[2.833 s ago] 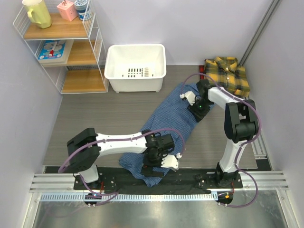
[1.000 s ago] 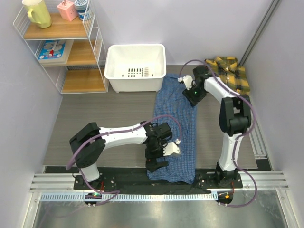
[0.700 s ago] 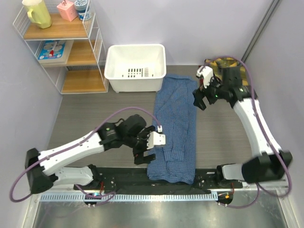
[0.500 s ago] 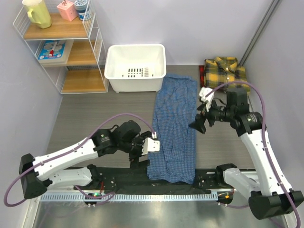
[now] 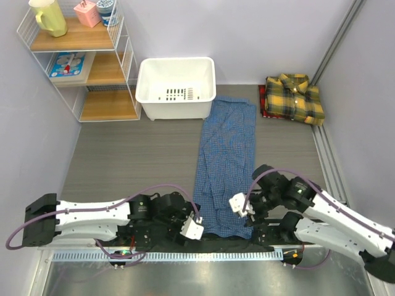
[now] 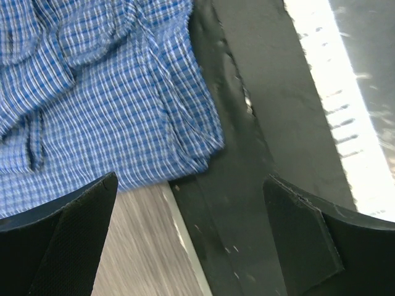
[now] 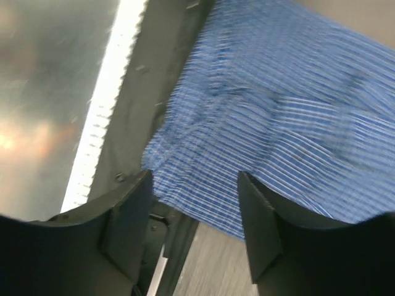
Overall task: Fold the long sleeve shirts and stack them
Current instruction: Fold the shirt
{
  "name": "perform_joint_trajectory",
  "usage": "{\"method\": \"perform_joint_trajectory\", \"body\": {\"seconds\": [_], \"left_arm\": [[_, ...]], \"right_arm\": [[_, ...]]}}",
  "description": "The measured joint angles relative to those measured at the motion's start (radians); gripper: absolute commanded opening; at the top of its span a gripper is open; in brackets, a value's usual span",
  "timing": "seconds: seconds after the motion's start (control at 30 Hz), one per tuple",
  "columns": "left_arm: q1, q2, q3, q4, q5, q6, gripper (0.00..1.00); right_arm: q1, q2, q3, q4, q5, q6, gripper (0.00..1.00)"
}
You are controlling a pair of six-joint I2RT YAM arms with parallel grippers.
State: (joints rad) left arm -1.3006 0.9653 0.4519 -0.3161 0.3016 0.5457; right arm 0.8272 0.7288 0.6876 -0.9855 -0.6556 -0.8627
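Note:
The blue checked long sleeve shirt lies flat as a long strip from the white bin to the near edge, its hem over the black base strip. The yellow plaid shirt rests folded at the back right. My left gripper is low by the hem's near-left corner, open. In the left wrist view the blue shirt sits ahead of the left gripper, which holds nothing. My right gripper hovers over the hem's right side. In the right wrist view, the right gripper stands open over the shirt's edge.
A white bin stands at the back, touching the shirt's far end. A wire shelf with small items fills the back left corner. The black base strip and a metal rail run along the near edge.
The right arm has swung down from the shirt's far end to its near hem. The right gripper has let go of the far end. The blue shirt now lies straight.

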Motion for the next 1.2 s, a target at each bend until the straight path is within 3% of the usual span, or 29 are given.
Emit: {"method": "perform_joint_trajectory", "body": {"seconds": [0.27, 0.5, 0.57, 0.67, 0.77, 0.87, 1.2], "left_arm": [[-0.058, 0.133, 0.0, 0.146, -0.107, 0.021, 1.0], [-0.085, 0.134, -0.035, 0.24, -0.145, 0.075, 0.87], [-0.095, 0.153, -0.037, 0.26, -0.143, 0.1, 0.87], [-0.106, 0.183, -0.037, 0.275, -0.13, 0.129, 0.93], [-0.132, 0.186, -0.04, 0.282, -0.115, 0.155, 0.95], [-0.18, 0.187, -0.051, 0.308, -0.126, 0.172, 0.97], [-0.241, 0.314, -0.057, 0.523, -0.289, 0.178, 0.99]], "right_arm": [[0.404, 0.169, -0.083, 0.085, 0.164, 0.058, 0.71], [0.439, 0.189, -0.112, 0.19, 0.324, 0.168, 0.79], [0.439, 0.173, -0.112, 0.216, 0.362, 0.187, 0.79], [0.438, 0.093, -0.112, 0.246, 0.415, 0.206, 0.71], [0.399, 0.014, -0.112, 0.287, 0.447, 0.22, 0.66], [0.27, 0.006, -0.111, 0.321, 0.436, 0.225, 0.64], [-0.197, 0.273, -0.074, 0.436, 0.249, 0.253, 0.59]]}}
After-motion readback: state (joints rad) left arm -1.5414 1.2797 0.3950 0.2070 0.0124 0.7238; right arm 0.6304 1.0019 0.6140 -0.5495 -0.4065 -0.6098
